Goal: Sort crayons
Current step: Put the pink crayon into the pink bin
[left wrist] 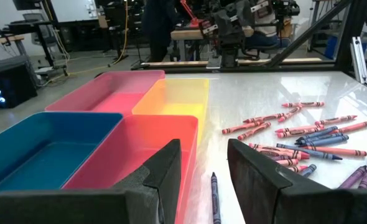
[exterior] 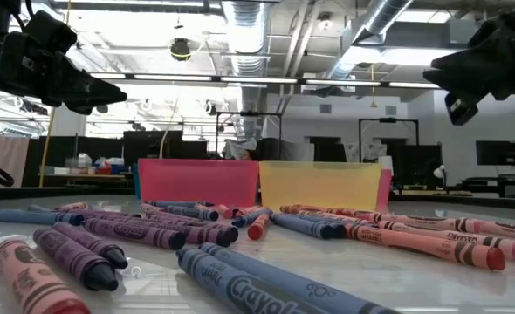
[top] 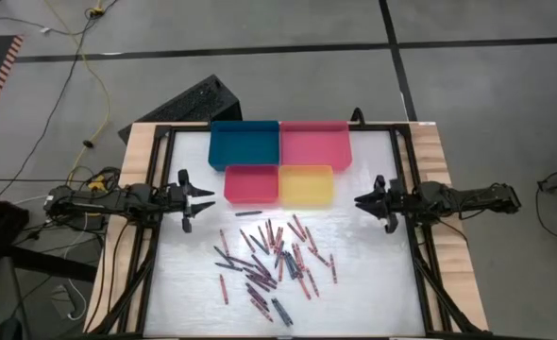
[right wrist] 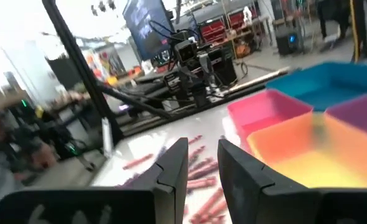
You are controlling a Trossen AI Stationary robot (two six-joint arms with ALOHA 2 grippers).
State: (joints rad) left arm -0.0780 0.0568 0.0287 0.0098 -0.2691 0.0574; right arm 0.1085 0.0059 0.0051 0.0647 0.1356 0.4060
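Several crayons (top: 274,260), red, pink, purple and dark blue, lie scattered flat on the white table top, in the middle and toward its near edge; the low view shows them close up (exterior: 196,231). One dark crayon (left wrist: 215,199) lies apart, just in front of the red tray. My left gripper (top: 203,200) hovers level at the table's left side, open, nothing between its fingers (left wrist: 203,168). My right gripper (top: 362,200) hovers level at the right side, tilted to one side, open and bare as well (right wrist: 202,158). Both stay well above the crayons.
Four trays stand together at the far middle: blue (top: 244,144) and pink (top: 314,144) behind, red (top: 251,184) and yellow (top: 307,185) in front. A dark frame (top: 406,170) runs round the table. White table top lies bare left and right of the crayons.
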